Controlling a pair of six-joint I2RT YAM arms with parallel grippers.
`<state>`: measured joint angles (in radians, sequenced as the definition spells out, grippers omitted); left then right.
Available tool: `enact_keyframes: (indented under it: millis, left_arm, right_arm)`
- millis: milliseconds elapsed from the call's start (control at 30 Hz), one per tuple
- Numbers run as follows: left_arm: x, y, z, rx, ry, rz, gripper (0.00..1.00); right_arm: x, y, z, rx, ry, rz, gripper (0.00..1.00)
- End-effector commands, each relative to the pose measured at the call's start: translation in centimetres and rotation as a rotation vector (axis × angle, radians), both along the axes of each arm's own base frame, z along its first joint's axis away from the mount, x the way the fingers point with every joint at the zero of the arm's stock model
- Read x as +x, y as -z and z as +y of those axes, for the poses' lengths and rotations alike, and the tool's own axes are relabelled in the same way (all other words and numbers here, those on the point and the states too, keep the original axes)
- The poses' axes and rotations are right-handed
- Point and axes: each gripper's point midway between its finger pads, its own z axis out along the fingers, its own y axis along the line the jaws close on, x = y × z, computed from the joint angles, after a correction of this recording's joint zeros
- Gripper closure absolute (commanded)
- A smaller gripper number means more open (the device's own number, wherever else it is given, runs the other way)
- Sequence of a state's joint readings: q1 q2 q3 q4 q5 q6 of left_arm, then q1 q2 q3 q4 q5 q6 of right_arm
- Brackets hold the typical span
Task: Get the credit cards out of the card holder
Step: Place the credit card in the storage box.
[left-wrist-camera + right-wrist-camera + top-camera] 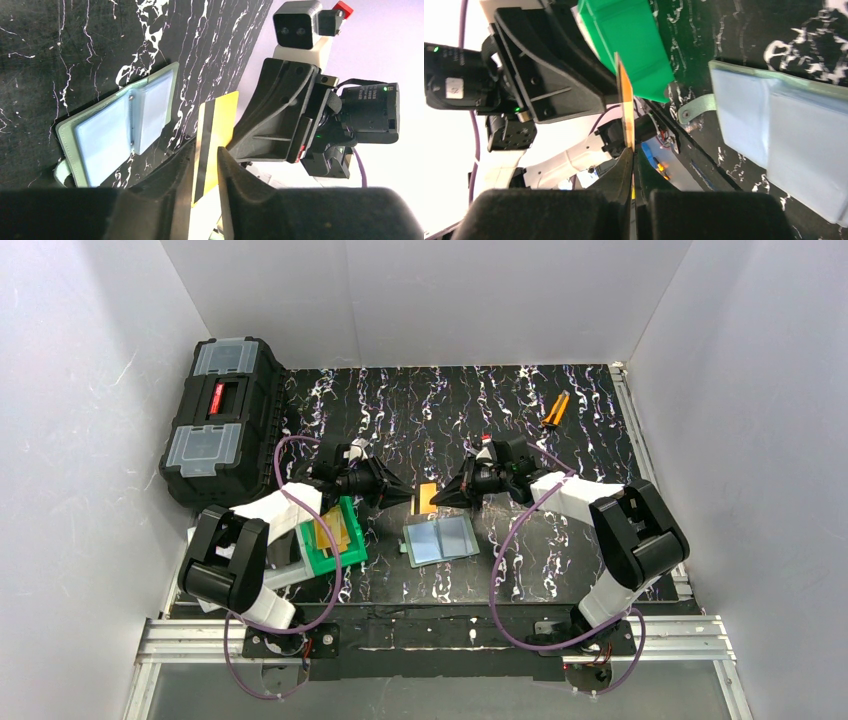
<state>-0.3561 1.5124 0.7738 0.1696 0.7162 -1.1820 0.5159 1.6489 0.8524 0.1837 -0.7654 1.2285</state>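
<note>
Boxed in on the left, far and right by plain white walls, meeting at two far corners. Lit brightly and evenly, with a soft sheen on the panels. Spread between them with a black table top, veined in white and faint purple like marble. Edged along the right side and the near edge with silver aluminium rails. Carries a black toolbox at the far left corner, close to the left wall, with two clear lid compartments and a red latch. Holds an orange-handled tool near the far right corner, lying aslant. Washes out to white beyond the table edge in both wrist views.
</note>
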Motion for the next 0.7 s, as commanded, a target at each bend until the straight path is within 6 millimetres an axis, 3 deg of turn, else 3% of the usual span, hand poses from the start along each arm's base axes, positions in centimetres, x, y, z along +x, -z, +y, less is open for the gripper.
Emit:
enact_keyframes:
  millis: [0,333,667]
  left_arm:
    - [-1.6,-3.8,-1.4,-0.117,0.09,-0.059,0.76]
    - [-1.6,-4.3,-1.6,-0.16,0.084,-0.045,0.75]
    - [-1.3,-4.7,-1.2,-0.178,0.061,-0.031,0.74]
  right_arm:
    - [-0.3,-2.5,1.2,0.111,-0.048,-0.052,0.99]
    - [-0.4,-3.9,1.9,0.242,-0.079,-0.022,0.99]
    - [0.0,-4.2,1.4,0.251,-0.062,-0.024,0.99]
